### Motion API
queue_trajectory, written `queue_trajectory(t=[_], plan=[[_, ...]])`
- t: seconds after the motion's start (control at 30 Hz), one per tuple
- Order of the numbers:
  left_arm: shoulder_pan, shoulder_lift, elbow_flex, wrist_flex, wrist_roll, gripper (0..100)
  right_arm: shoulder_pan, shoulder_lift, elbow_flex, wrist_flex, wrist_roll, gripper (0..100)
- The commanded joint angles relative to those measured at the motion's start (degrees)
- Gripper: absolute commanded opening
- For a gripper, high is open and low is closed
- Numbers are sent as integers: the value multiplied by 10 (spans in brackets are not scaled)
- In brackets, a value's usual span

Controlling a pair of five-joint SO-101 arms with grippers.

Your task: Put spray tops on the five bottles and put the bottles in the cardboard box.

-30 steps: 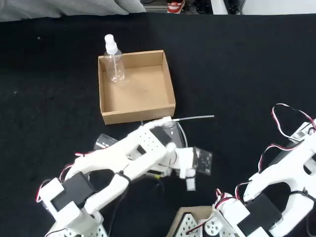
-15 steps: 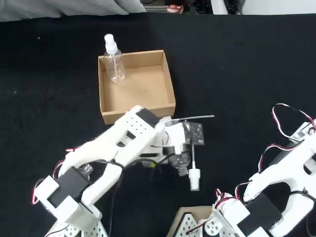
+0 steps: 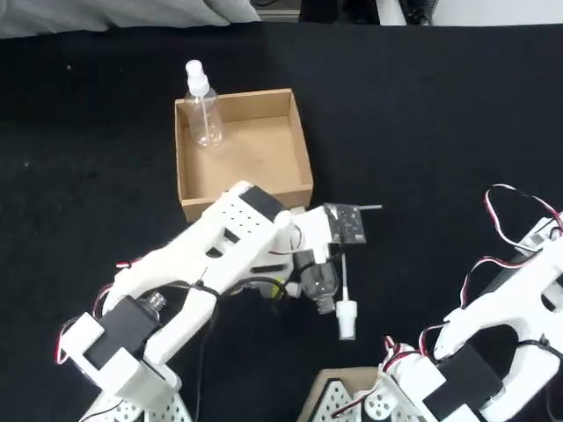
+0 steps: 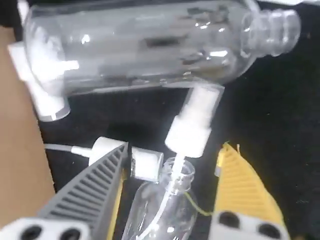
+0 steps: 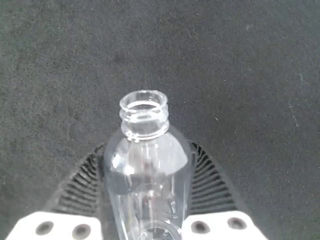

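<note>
A: Grippers?
B: Left gripper spreads wide near a loose spray top, just below centre frame; right gripper clamps an uncapped bottle.
A: Box?
B: Cardboard box sits upper left of centre, one capped bottle upright in its upper-left corner.

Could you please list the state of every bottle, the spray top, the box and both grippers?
Left gripper: open.
Right gripper: shut on held bottle.
Held bottle: uncapped.
Bottle in box: capped, upright.
Cardboard box: open.
Lying bottle: uncapped, on its side.
Third bottle: uncapped, by the left gripper.
Spray top: loose, lying on the table.
</note>
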Motion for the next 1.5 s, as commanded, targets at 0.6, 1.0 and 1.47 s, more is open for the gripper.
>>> queue_trajectory(t=[0.6,1.0,1.47], plan=[[19,4,-2,-48,-69,256,11,-1,-23,-2,9,15],[20,69,-7,-78,-69,255,13,-1,-23,-2,9,15],[40,63,-5,-72,-62,32,12,-1,-23,2,6,15]])
